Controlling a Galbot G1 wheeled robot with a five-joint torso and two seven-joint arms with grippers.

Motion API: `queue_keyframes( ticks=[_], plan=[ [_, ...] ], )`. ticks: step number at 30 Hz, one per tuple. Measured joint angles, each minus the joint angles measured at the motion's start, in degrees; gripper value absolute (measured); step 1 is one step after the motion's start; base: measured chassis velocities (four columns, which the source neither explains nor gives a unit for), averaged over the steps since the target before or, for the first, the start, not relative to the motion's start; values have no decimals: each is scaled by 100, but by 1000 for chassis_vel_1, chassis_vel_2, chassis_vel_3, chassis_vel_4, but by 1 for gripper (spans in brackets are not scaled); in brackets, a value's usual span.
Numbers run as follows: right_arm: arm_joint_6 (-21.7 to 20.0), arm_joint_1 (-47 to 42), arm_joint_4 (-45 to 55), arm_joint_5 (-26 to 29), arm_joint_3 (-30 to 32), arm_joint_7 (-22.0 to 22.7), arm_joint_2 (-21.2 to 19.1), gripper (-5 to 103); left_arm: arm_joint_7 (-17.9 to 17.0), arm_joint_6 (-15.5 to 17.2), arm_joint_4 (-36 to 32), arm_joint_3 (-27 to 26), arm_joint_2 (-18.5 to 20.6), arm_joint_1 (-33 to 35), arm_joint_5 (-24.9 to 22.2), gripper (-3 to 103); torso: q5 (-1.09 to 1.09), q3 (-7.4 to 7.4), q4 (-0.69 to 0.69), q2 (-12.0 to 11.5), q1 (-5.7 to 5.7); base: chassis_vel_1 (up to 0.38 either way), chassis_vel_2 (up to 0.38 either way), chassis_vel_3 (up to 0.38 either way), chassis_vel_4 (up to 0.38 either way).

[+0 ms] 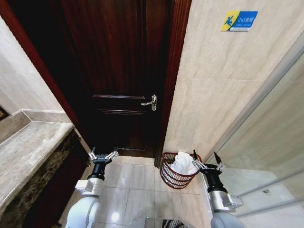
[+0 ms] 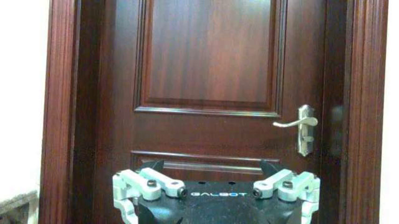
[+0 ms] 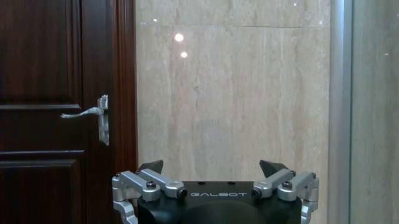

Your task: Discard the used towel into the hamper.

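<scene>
Landmark for all positions: the hamper, a dark red-brown wire basket standing on the tiled floor.

Right gripper: held just beside the hamper, on its glass-partition side, well above rim height, touching neither rim nor contents. Fingers spread apart, nothing between them. In the right wrist view the same gripper points at the beige wall, both finger tips wide apart and empty.

Left gripper: well apart from the hamper, on the side toward the stone counter, raised over the floor. Fingers apart, empty. In the left wrist view the gripper faces the door squarely, tips spread.

Towel: white, crumpled, lying inside the hamper, piled above the rim on the side nearest the right gripper. No gripper touches it.

Behind the hamper: beige marble-look wall, with the basket close against its foot. The dark wooden door stands just beyond the hamper toward the left gripper, shut, with a silver lever handle on the edge nearer the hamper.

High on the wall above the hamper: a small blue and yellow sign; text unreadable.
</scene>
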Motion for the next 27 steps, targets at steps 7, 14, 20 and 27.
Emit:
queue_keyframes(
  ticks=[7, 14, 20, 27],
  plan=[
    [59, 7, -6, -9, 17, -34, -1, 100, -1, -53, 22, -4, 1, -8, 83, 100, 0, -13, 0, -23, -9, 0, 0, 0, 0],
    [65, 4, -6, -10, 19, -37, -2, 100, 1, -56, 24, -4, 1, -9, 85, 100, 0, -22, 0, -40, -18, 0, 0, 0, 0],
    [68, 3, -6, -12, 19, -41, -1, 100, 3, -59, 27, -4, 1, -9, 87, 100, 0, -30, 0, -54, -24, 0, 0, 0, 0],
    [71, 3, -6, -13, 19, -41, -1, 100, 6, -60, 27, -4, 1, -9, 88, 100, 0, -35, 0, -64, -28, 0, 0, 0, 0]
  ],
)
